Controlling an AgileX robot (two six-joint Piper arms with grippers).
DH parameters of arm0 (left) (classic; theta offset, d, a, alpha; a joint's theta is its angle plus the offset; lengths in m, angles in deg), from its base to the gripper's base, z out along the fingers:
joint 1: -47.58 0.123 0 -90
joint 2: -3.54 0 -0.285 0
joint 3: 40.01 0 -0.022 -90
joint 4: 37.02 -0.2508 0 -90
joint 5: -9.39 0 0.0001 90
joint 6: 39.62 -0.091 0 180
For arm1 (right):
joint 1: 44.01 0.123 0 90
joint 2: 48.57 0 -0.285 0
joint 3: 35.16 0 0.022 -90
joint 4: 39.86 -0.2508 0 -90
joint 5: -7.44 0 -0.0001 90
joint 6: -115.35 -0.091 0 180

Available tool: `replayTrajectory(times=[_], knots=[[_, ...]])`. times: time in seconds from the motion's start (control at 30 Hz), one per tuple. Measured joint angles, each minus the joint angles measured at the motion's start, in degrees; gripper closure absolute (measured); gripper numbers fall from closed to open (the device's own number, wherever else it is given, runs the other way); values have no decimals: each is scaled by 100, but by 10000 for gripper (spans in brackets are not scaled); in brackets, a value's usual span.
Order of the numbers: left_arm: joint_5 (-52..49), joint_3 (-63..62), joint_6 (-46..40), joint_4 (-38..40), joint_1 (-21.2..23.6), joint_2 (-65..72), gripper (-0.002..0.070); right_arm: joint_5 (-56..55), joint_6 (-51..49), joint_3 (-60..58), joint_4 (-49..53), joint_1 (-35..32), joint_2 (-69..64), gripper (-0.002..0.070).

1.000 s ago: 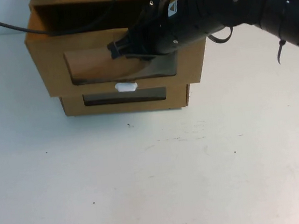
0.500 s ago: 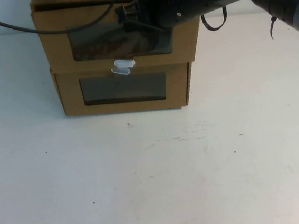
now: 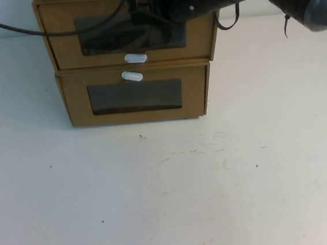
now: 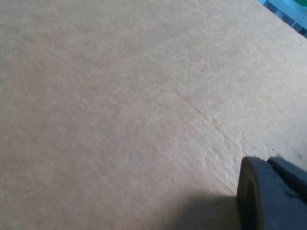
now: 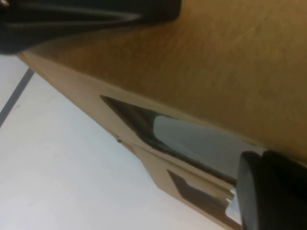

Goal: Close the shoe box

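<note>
The shoe box point(image 3: 63, 48) is the upper of two stacked brown boxes; its white pull tab point(image 3: 136, 58) sits below its clear window point(image 3: 115, 40). Its drawer front stands about flush with the box under it. My right gripper point(image 3: 139, 12) is shut and rests against the window's upper part, the black arm reaching in from the right. The right wrist view shows the gripper point(image 5: 271, 191) close to the shoe box point(image 5: 216, 62). My left gripper point(image 4: 271, 196) shows only in the left wrist view, close over the bare table top point(image 4: 120, 105).
The lower brown box point(image 3: 75, 108) has its white tab point(image 3: 132, 76) above its window. A black cable point(image 3: 39, 33) runs in from the far left to the boxes' top. The white table point(image 3: 170, 191) stretches in front of the boxes.
The shoe box drawer slid back from sticking far out to about flush with the lower box. My right gripper moved away from me with it, staying on the drawer front.
</note>
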Motion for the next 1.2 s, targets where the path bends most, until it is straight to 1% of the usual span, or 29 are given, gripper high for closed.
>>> replayTrajectory(times=[0.13, 0.27, 0.43, 0.6, 0.77, 0.87, 0.97, 1.07, 1.2], knots=[[-10, 0, 0, 0, 0, -10, 680, 108, 0, 68, -29, 0, -39, 688], [-138, -167, 10, -88, 0, -22, 680, 551, 106, 315, -160, -34, -61, 687], [-232, -567, 131, -416, 0, -235, 680, 1280, 148, 487, -147, -48, 176, 687], [-273, -645, 207, -861, 0, -834, 680, 2035, -43, 535, 485, -59, 722, 687], [-273, -507, 587, -1469, -5, -1284, 680, 2633, -441, 428, 1295, -59, 1312, 687], [-246, -202, 654, -1598, -5, -1550, 680, 2684, -717, -90, 1732, -59, 1885, 687], [-48, 216, 691, -1598, -14, -1877, 680, 2500, -1006, -929, 2096, -59, 2776, 687], [242, 808, 688, -1567, -14, -2239, 680, 2085, -1231, -2090, 2206, -59, 3813, 687], [808, 1973, 502, -1567, -81, -2947, 680, 1427, -1541, -4069, 2362, -59, 5369, 687]])
